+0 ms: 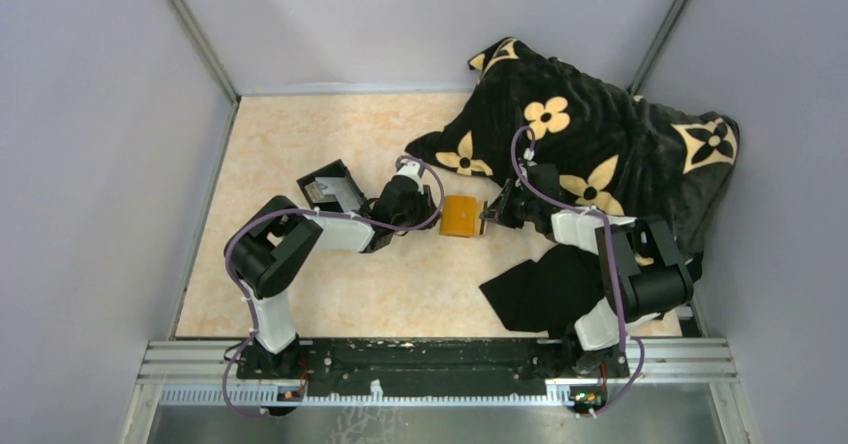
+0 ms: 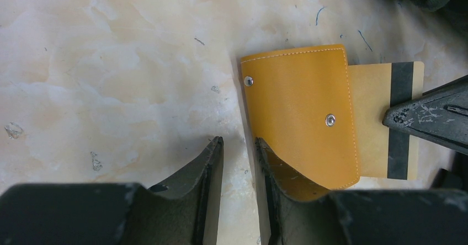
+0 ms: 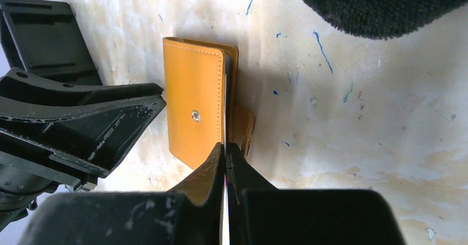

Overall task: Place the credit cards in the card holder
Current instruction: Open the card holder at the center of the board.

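1. The bench carries everything. A flowered black blanket is heaped at its far right.
2. The black box stands open left of centre, and something pale lies in it, too small to name.
3. The left claw is spread with nothing between its jaws. One finger touches the card holder's edge, apparently bracing it.
4. The right claw is pressed together, pinching the card's striped end.
5. The card holder is tilted up mid-bench between the claws. It looks light and soft, likely to slide or buckle, so it is better braced than squeezed.
6. The golden-tan card is partly inside the sleeve, with its striped end still out. It looks thin, stiff and slick, best held by the outer short edge and pushed straight.
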Robot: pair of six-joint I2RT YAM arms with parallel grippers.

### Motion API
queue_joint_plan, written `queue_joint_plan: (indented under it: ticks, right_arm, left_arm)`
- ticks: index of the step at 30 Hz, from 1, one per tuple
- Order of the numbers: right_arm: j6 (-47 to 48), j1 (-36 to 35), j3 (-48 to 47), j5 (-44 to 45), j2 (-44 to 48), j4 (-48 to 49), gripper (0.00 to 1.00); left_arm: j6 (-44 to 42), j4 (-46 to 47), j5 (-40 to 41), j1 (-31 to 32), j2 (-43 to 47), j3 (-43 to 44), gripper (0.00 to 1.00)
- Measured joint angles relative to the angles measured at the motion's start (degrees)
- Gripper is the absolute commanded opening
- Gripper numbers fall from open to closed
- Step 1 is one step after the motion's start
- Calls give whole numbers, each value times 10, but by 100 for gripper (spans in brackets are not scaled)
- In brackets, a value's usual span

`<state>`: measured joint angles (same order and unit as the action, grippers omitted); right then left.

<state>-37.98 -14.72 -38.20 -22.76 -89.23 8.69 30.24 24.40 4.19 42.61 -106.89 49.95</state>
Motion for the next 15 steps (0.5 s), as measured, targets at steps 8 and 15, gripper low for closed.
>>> queue_joint_plan:
  ticks: [8, 15]
  right_arm:
    - [-7, 0, 3, -3, -1, 15, 0]
    - [-8, 0, 3, -5, -1, 14, 0]
  left_arm:
    - [0, 0, 0, 0, 0, 0, 34]
    - [0, 0, 0, 0, 0, 0, 34]
